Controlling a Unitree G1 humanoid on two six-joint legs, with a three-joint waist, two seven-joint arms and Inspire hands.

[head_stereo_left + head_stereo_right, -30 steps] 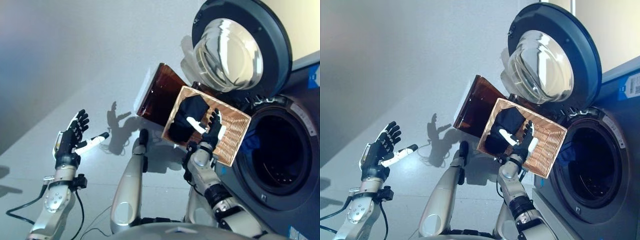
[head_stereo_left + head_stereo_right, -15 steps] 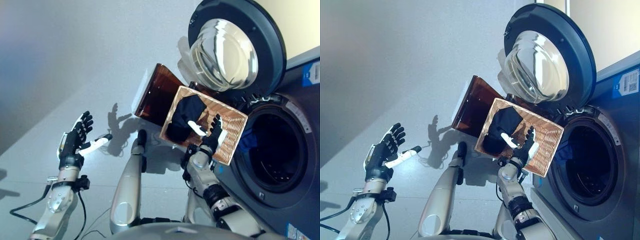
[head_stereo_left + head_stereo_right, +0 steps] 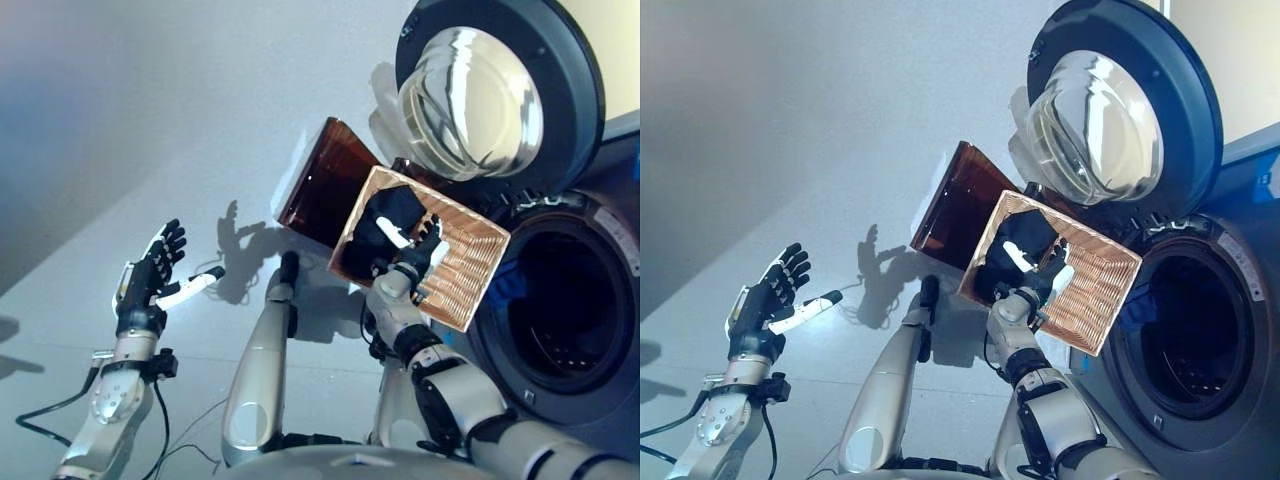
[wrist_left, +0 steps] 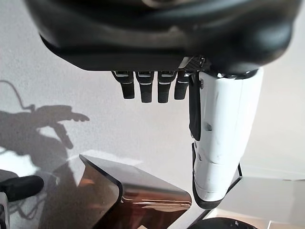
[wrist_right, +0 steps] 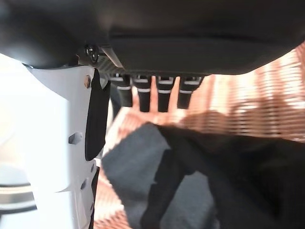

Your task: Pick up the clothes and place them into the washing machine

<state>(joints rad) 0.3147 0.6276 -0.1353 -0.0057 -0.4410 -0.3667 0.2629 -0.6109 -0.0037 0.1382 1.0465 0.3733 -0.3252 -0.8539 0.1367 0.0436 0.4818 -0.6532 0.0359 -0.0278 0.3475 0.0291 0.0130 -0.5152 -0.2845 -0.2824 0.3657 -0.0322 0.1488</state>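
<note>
A dark garment (image 3: 383, 228) lies in the left part of a woven basket (image 3: 468, 268) that stands in front of the washing machine (image 3: 590, 330), whose round door (image 3: 490, 95) is swung open. My right hand (image 3: 418, 256) hovers open over the basket, its fingers just to the right of the dark garment (image 5: 209, 176), not touching it as far as I can tell. My left hand (image 3: 150, 282) is raised open at the far left, away from the basket, holding nothing.
A brown translucent box (image 3: 325, 195) stands behind the basket on the grey floor. The machine's drum opening (image 3: 565, 315) is dark, with a blue cloth (image 3: 508, 283) at its left rim. Open grey floor (image 3: 150, 120) spreads to the left.
My right hand has moved left and down beside the dark garment in the basket. The left hand has barely moved. The camera has shifted slightly.
</note>
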